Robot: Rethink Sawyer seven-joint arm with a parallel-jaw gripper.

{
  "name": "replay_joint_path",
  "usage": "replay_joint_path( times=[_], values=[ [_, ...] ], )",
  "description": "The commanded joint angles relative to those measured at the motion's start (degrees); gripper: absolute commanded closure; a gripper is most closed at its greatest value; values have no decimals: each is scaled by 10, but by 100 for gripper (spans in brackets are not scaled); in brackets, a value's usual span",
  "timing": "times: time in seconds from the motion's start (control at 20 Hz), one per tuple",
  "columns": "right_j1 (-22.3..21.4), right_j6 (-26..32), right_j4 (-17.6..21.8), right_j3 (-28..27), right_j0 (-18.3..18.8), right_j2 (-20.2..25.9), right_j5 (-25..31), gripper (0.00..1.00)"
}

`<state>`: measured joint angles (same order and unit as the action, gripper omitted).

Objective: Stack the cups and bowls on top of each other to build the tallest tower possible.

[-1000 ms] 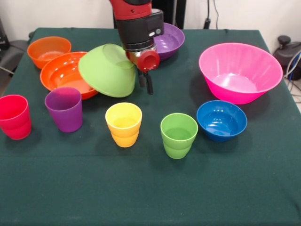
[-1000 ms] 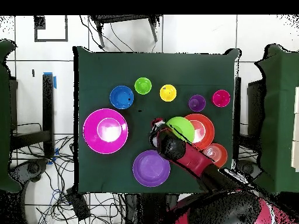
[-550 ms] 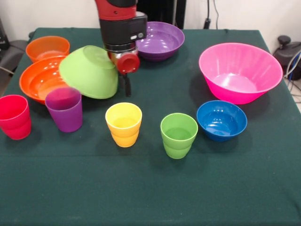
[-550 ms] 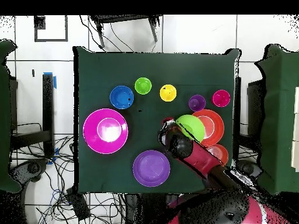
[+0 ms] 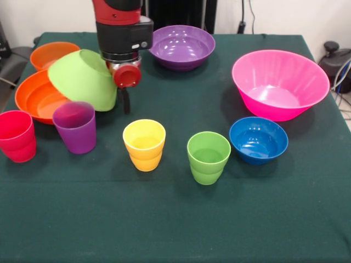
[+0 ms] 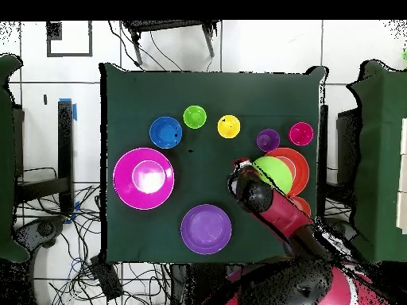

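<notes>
My gripper [image 5: 122, 97] is open beside the lime green bowl [image 5: 83, 78], which rests tilted with its opening turned away from the front camera. One dark finger [image 5: 126, 101] shows below the red wrist disc. In the overhead view the gripper [image 6: 241, 168] sits at the edge of the lime green bowl [image 6: 273, 172].

The lime green bowl leans on the large orange bowl [image 5: 34, 96], which rests upright on the table [image 5: 175, 219]. The small orange bowl [image 5: 50, 54] stands just behind the large one. The purple cup [image 5: 75, 126] stands in front of the lime green bowl, and the red cup [image 5: 16, 136] stands beside it near the table edge.

Farther out along the front row stand the yellow cup [image 5: 145, 144], the green cup [image 5: 208, 156] and the small blue bowl [image 5: 258, 139], all upright and apart from one another. The purple bowl [image 5: 182, 46] sits upright at the far side. The pink bowl [image 5: 279, 83] sits upright behind the blue one. No bowl or cup is stacked on another.
</notes>
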<state>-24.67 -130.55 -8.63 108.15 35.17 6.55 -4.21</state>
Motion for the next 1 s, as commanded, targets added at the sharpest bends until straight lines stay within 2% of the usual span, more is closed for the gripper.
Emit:
replay_joint_path(
  times=[0.05,0.3,0.55,1.0],
  values=[
    [3,-51,-33,-53,-24,-12,95,0],
    [-25,-61,-36,-41,-31,-16,121,0],
    [-35,-63,-37,-41,-24,-9,148,0],
    [-99,-67,-51,-51,-38,-28,273,0]
  ],
)
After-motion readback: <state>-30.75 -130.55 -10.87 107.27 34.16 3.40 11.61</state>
